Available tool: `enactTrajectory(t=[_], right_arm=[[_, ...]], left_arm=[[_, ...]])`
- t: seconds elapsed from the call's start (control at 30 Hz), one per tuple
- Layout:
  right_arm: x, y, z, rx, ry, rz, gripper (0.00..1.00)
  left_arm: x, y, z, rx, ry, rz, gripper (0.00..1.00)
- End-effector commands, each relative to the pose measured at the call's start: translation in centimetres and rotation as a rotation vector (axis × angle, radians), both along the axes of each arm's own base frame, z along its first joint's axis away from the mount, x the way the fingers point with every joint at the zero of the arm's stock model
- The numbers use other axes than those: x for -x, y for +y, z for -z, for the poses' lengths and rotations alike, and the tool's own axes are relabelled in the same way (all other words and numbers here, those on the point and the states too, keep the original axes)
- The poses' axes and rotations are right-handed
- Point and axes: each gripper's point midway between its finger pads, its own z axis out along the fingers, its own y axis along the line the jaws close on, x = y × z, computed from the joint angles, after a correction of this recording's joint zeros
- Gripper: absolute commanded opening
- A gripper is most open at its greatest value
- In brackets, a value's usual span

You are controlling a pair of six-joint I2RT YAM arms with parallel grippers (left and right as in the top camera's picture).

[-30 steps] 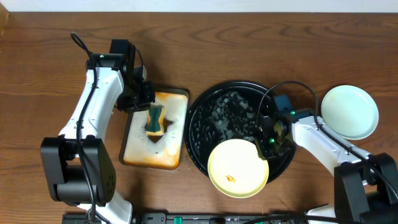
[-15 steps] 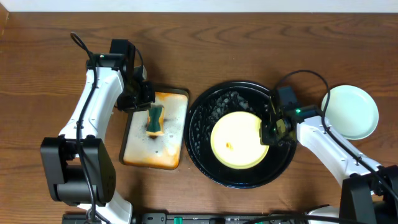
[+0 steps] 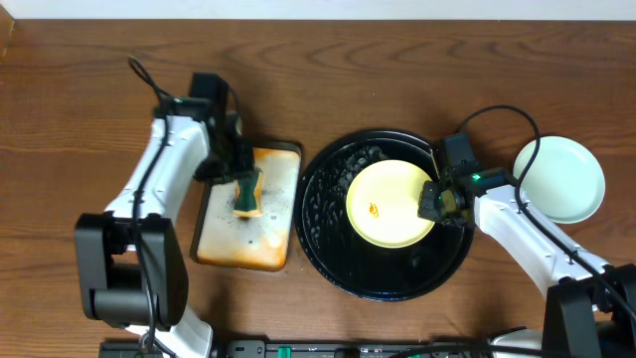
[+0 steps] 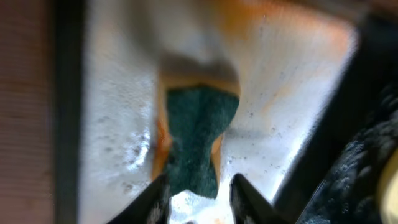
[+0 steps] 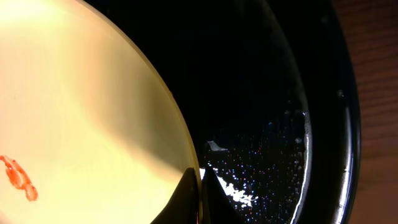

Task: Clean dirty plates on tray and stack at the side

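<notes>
Wood-grain brown tabletop. Large round black rimmed tray, wet, bears pale yellow round plate; right gripper pinches its rim. Left gripper parted at green scouring sponge.

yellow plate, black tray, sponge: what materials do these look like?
yellow plate: likely plastic or melamine, smooth semi-gloss; soft highlights, thin rim.
black tray: probably glossy plastic, maybe coated metal; sharp glints among droplets.
sponge: yellowish foam with green fibrous scouring layer, matte.

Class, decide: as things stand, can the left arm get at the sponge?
Probably yes: the left pincer hangs open right over the sponge on the stained tray, nothing between them.
</notes>
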Motion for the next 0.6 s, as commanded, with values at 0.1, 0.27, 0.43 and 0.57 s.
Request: enactTrajectory(t=[0.1,0.27,0.43,0.57], right_arm=[[-0.8,-0.6,-0.8,0.021,-0.038,0.036,0.01],[-0.7,-0.6,-0.8,0.023,-0.034,0.035,0.01],[-0.7,-0.6,-0.8,0.023,-0.034,0.035,0.01],[-0.7,-0.6,-0.8,0.023,-0.033,0.035,0.01]], left_arm=[[1.5,0.0,4.3,-0.125,-0.014,0.031,0.44],[1.7,1.3,5.9,-0.203,-0.039,-0.004,0.4],[1.8,1.1,7.1,-0.186,-0.064,-0.006,0.15],[2.3,0.9,7.9,-0.171,-0.063,-0.005,0.08]])
